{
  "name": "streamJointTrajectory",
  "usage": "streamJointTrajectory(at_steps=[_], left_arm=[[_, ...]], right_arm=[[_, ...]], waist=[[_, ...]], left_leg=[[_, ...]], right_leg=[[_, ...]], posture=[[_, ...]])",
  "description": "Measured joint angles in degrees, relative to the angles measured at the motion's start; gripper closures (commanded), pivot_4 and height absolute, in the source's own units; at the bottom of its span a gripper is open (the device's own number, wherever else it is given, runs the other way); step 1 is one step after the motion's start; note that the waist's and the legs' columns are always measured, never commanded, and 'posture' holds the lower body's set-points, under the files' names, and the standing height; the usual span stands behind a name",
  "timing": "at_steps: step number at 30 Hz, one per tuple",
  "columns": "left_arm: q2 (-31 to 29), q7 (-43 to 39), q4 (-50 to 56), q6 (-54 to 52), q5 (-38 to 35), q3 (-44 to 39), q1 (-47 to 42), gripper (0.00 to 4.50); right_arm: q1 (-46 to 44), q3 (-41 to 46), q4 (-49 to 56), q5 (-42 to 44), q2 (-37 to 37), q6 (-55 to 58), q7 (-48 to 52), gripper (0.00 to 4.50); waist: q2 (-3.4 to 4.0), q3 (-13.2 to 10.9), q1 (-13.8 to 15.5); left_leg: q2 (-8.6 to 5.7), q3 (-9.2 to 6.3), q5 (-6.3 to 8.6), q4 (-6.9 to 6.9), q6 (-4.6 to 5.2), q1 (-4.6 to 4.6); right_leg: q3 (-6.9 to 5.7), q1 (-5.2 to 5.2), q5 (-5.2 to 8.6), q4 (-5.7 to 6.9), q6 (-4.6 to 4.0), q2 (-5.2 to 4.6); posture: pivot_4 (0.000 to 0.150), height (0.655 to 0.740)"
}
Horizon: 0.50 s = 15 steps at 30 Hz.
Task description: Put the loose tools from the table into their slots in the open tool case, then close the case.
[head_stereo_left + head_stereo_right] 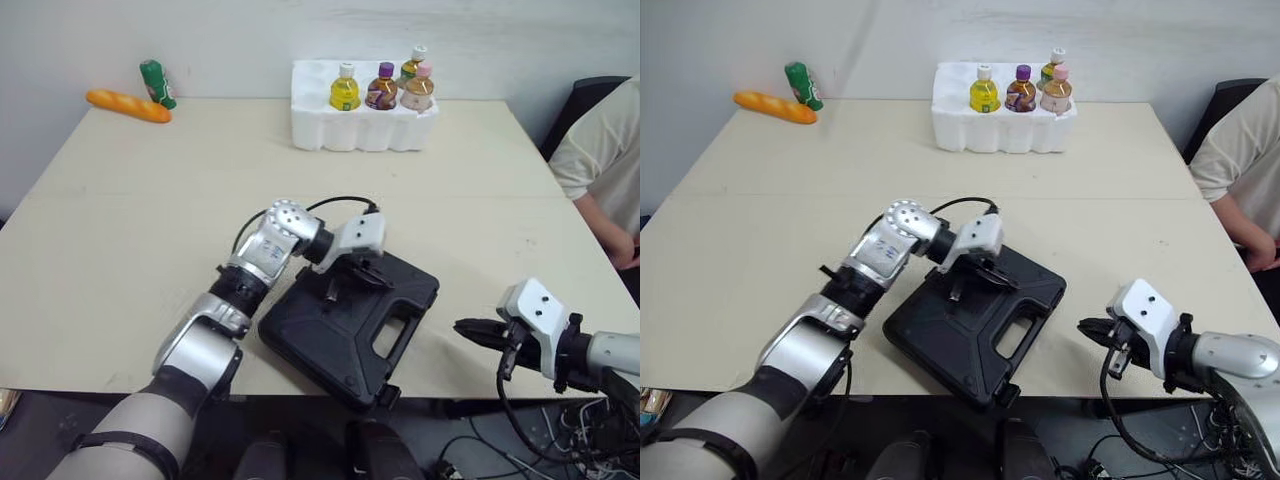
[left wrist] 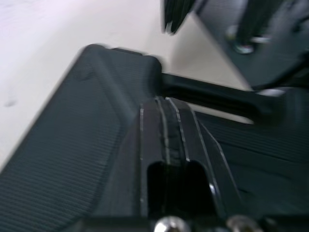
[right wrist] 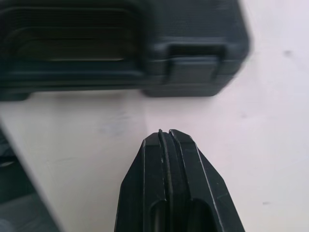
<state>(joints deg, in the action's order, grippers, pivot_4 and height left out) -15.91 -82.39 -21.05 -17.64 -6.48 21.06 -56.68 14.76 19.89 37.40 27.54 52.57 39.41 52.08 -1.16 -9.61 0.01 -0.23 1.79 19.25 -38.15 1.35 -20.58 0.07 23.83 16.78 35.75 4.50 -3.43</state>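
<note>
The black tool case [image 1: 350, 320] lies closed on the table [image 1: 150, 220], right under the left gripper [image 1: 355, 277]; that gripper's fingers [image 2: 166, 145] are pressed together with nothing between them, low over the ribbed lid, though I cannot tell if they touch it. The case's handle [image 1: 395, 337] lies just ahead of those fingertips. The right gripper [image 1: 465, 328] hovers over bare table, its fingers [image 3: 166, 174] also pressed together and empty; the case sits ahead of its tips, apart from them, with a latch [image 3: 195, 67] on the facing edge. Far beyond the left gripper stand a white foam tray [image 1: 360, 130] of bottles, a green can [image 1: 157, 83] and a bread loaf [image 1: 128, 105]; a person [image 1: 600, 150] sits beyond the right gripper.
</note>
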Motion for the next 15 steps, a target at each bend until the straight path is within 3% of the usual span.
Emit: streamJointTrajectory(at_steps=[5, 15], left_arm=[[-8.2, -3.6, 18.8, -6.8, -3.9, 3.3, 7.5, 4.44], [-10.9, -2.8, 26.9, -6.0, -1.3, 10.9, 10.9, 4.44]], right_arm=[[7.1, -2.1, 7.1, 1.2, -0.4, 0.9, 0.2, 4.5], [10.2, -11.2, 9.7, 0.5, 0.8, 0.8, -0.3, 4.5]], waist=[[0.06, 0.0, 0.0], [0.05, 0.0, 0.1]], left_leg=[[-0.02, 0.0, 0.01, -0.02, 0.02, 0.13], [-0.04, -0.03, 0.0, 0.05, 0.1, 0.16]], right_leg=[[0.05, -0.18, -0.01, -0.11, 0.01, -0.04], [0.02, -0.22, 0.03, -0.19, -0.01, -0.05]], posture=[[0.15, 0.7367], [0.15, 0.7367]])
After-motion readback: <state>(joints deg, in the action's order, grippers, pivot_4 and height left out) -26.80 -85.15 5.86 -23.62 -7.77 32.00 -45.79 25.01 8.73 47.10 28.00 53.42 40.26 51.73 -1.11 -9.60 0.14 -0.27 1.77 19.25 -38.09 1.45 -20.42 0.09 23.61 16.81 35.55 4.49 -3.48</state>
